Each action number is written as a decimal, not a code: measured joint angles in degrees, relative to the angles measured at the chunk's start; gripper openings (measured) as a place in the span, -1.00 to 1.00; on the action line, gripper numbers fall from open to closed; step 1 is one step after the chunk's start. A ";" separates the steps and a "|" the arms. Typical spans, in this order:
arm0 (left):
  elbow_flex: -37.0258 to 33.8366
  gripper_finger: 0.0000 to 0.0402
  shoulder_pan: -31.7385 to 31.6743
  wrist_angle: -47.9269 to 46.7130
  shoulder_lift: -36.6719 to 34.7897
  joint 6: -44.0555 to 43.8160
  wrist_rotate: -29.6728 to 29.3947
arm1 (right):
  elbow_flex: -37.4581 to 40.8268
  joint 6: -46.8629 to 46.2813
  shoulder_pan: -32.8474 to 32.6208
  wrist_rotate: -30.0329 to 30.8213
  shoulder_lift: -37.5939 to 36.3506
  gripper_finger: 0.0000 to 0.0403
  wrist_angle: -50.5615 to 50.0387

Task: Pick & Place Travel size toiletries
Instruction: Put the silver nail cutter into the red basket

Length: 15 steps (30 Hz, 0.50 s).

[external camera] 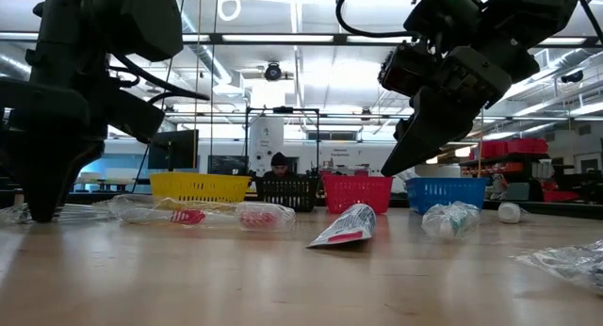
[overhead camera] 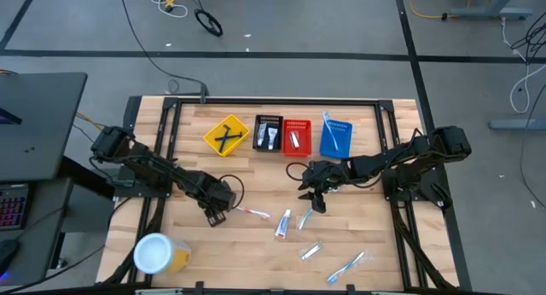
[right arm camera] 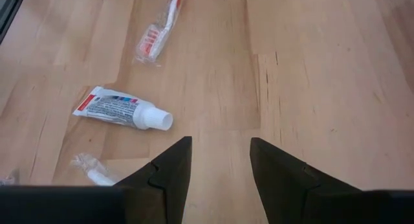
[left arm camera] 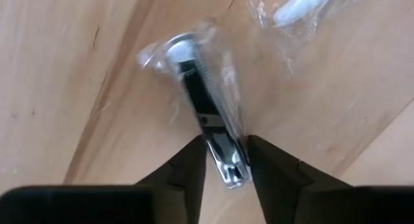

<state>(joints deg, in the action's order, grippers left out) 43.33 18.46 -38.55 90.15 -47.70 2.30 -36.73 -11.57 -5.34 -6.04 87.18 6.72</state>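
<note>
- The table [overhead camera: 256, 244] carries four baskets along its far edge: yellow [overhead camera: 227, 135], black [overhead camera: 268, 133], red [overhead camera: 296, 135], blue [overhead camera: 335, 135]. Loose toiletries lie nearer the front: a tube [overhead camera: 282, 222], a toothbrush [overhead camera: 252, 213], wrapped packets [overhead camera: 310, 251].
- Step in hand, as I judge it: the pick, not yet the carry.
- Left gripper [left arm camera: 224, 160] is down at the table, its fingers partly open and straddling a wrapped nail clipper [left arm camera: 206, 109]; I cannot tell whether they touch it. Next it should close firmly, lift, then travel to a basket.
- Right gripper [right arm camera: 220, 160] hangs partly open and empty above bare wood, near the tube.
</note>
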 joint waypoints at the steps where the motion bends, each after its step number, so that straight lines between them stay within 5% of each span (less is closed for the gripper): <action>1: -0.02 -0.45 0.00 -0.04 0.00 0.11 -0.24 | 0.00 0.00 0.00 0.00 0.01 -0.17 0.00; 7: 0.16 -0.62 0.02 -0.32 0.09 0.15 -1.76 | 0.02 0.00 0.00 0.00 0.00 -0.17 1.22; 15: 5.26 -0.58 -0.31 -0.08 0.37 5.06 -9.79 | 0.04 0.66 -0.01 0.00 0.01 -0.17 4.68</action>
<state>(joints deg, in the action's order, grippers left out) 48.59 18.15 -38.63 90.52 -42.65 -7.50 -36.69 -10.92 -5.36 -6.04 87.19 11.40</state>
